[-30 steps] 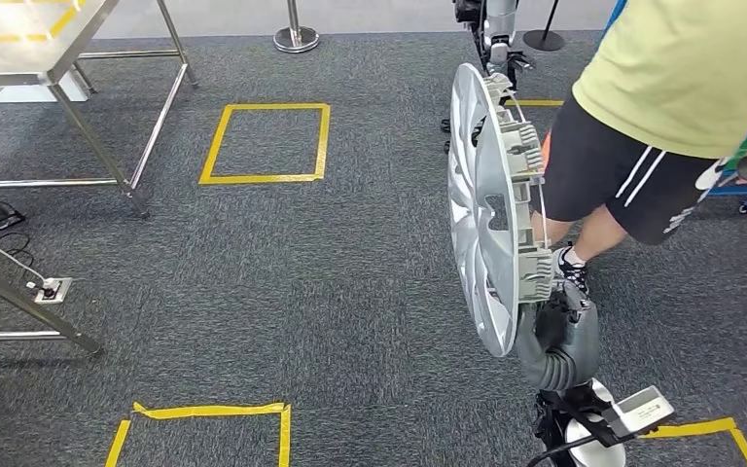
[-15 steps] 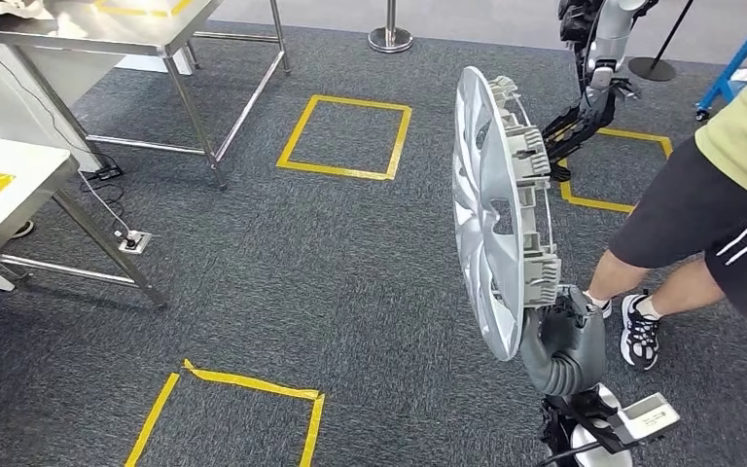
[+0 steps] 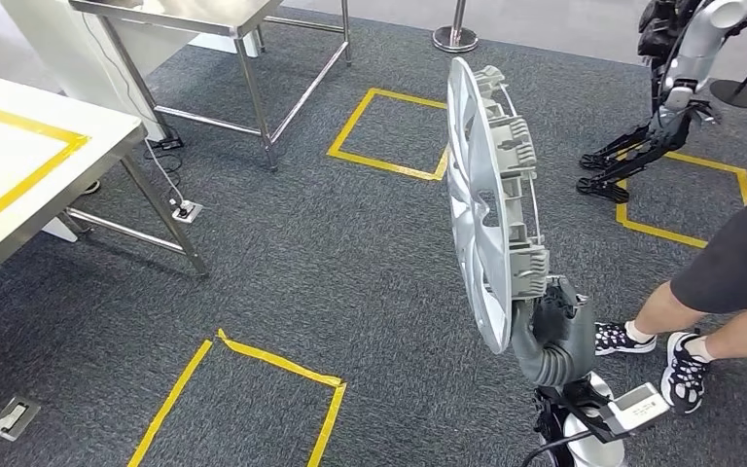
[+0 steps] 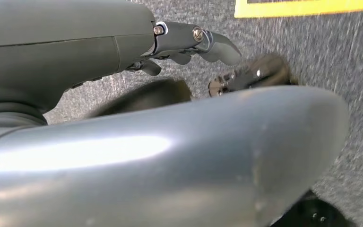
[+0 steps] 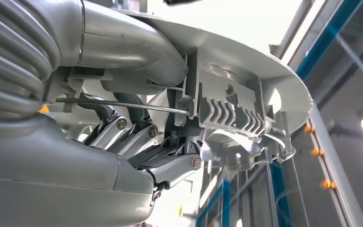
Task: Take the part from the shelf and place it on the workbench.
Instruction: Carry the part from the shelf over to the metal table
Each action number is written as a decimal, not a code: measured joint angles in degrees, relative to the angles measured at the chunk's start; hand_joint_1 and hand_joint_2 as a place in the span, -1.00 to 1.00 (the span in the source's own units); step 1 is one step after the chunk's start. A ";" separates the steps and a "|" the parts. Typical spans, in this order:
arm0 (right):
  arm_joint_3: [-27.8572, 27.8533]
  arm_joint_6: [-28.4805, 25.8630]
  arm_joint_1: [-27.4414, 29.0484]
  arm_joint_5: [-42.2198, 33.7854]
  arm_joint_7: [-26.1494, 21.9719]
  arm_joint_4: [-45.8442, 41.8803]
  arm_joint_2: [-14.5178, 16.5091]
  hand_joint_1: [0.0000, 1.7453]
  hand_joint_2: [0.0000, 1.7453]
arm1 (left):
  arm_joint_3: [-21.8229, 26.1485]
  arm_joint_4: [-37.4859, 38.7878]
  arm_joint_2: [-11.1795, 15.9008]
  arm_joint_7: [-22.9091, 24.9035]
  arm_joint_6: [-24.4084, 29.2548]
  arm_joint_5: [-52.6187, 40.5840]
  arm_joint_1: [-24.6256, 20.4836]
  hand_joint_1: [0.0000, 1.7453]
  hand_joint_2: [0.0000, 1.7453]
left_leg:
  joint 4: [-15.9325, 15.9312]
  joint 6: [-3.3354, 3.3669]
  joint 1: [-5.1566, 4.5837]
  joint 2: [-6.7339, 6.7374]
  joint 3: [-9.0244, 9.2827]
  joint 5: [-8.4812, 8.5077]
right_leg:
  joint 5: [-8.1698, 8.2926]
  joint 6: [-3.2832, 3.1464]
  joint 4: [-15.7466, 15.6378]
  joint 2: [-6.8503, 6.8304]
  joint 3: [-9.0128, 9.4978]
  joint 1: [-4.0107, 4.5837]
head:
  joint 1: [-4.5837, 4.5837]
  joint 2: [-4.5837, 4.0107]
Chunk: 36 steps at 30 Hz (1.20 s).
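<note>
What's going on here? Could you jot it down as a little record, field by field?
Carried part: silver wheel cover, held upright on edge
Holding hand: right hand, gripping the cover's lower rim
Other hand: left hand, holding nothing, above the carpet
Workbench: white top with yellow tape, to the left
Bystander: a person's legs, to the right

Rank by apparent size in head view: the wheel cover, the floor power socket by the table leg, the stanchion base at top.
1. wheel cover, largest by far, though it is nearest the camera, held by the right hand.
2. stanchion base.
3. floor power socket, smallest.
</note>
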 joint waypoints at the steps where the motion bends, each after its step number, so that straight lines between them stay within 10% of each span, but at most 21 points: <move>1: 0.02 0.35 -0.31 -0.04 0.00 0.11 0.13 1.00 1.00 | 0.00 0.02 0.03 -0.04 0.00 0.07 0.00 -1.00 -1.00 | -0.16 0.29 -0.02 -0.75 -0.01 0.18 | -0.04 0.36 -0.04 -0.47 0.08 -0.05 | 0.00 0.00; 4: 0.07 1.01 -1.28 -0.15 0.00 0.54 0.39 1.00 1.00 | 0.00 0.05 0.02 -0.16 0.10 0.21 0.14 -1.00 -1.00 | -0.89 1.17 0.43 -2.69 0.27 0.87 | -2.23 1.40 2.98 2.92 -0.95 -0.36 | 0.20 0.00; 8: 0.06 1.08 -1.50 -0.34 0.00 1.44 0.40 1.00 1.00 | 0.00 0.05 -0.11 -0.21 0.19 0.29 0.18 -1.00 -1.00 | -0.66 1.52 0.65 -5.80 -0.13 1.13 | -7.00 1.89 14.89 7.13 -6.84 -0.55 | 0.68 0.00; 12: 0.06 1.07 -1.54 -0.53 0.00 1.93 0.40 1.00 1.00 | 0.00 0.05 -0.15 -0.27 0.25 0.56 0.49 -1.00 -1.00 | 0.23 0.94 0.82 -9.39 -0.48 0.91 | -0.84 1.86 4.90 9.61 -2.47 -1.03 | 0.78 0.00; 16: 0.05 1.07 -1.68 -0.64 0.00 2.11 0.41 1.00 1.00 | 0.00 0.07 -0.15 -0.34 0.25 0.84 0.80 -1.00 -1.00 | 0.14 -0.81 0.99 -11.93 -1.46 1.39 | 0.20 0.72 0.70 10.58 -0.77 -0.94 | 0.75 0.00; 18: 0.05 1.00 -1.79 -0.72 0.00 2.12 0.43 1.00 1.00 | 0.00 0.06 -0.09 -0.34 0.25 0.90 1.15 -1.00 -1.00 | 0.79 -1.36 0.98 -10.56 -2.01 0.95 | 0.50 -0.16 0.31 9.25 -0.66 -0.97 | 0.55 0.00; 21: -0.07 0.74 -1.64 -0.85 0.00 2.14 0.43 1.00 1.00 | 0.00 0.04 -0.05 -0.35 0.25 0.92 1.08 -1.00 -1.00 | 9.09 -1.77 0.80 -5.07 -5.87 -3.80 | 0.52 -1.12 0.01 6.79 -0.60 -0.73 | -0.15 0.00; 24: -0.19 0.29 -1.53 -0.86 0.00 2.15 0.42 1.00 1.00 | 0.00 0.04 -0.08 -0.33 0.24 0.91 1.06 -1.00 -1.00 | 15.41 -1.91 0.90 -3.88 -8.42 -5.70 | 0.34 -1.34 0.04 4.31 -0.54 -0.41 | -0.26 0.00; 28: -0.25 0.25 -1.52 -0.69 0.00 2.14 0.43 1.00 1.00 | 0.00 0.05 -0.08 -0.24 0.23 1.05 0.82 -1.00 -1.00 | 2.57 -0.92 0.35 -0.54 -1.21 -0.15 | -0.08 -0.88 0.12 1.62 -0.03 -0.08 | -0.29 0.00; 31: -0.23 0.33 -1.61 -0.41 0.00 2.14 0.46 1.00 1.00 | 0.00 0.07 -0.07 -0.06 0.17 1.10 0.60 -1.00 -1.00 | 0.14 0.20 -0.19 -0.65 -0.40 0.33 | -0.21 0.01 0.06 0.00 0.21 0.08 | -0.25 0.00; 33: -0.25 0.35 -1.79 -0.33 0.00 2.13 0.50 1.00 1.00 | 0.00 0.08 -0.10 0.01 0.13 1.18 0.71 -1.00 -1.00 | -0.39 0.86 0.10 -2.02 -0.24 0.75 | -0.69 0.76 0.43 0.85 0.38 -0.13 | -0.21 0.00; 36: -0.34 0.33 -1.91 -0.52 0.00 2.11 0.51 1.00 1.00 | 0.00 0.07 -0.33 -0.03 0.01 1.50 0.46 -1.00 -1.00 | -0.90 1.64 0.60 -3.92 -0.04 1.31 | -4.58 1.52 7.21 6.25 -2.73 -0.49 | 0.16 0.00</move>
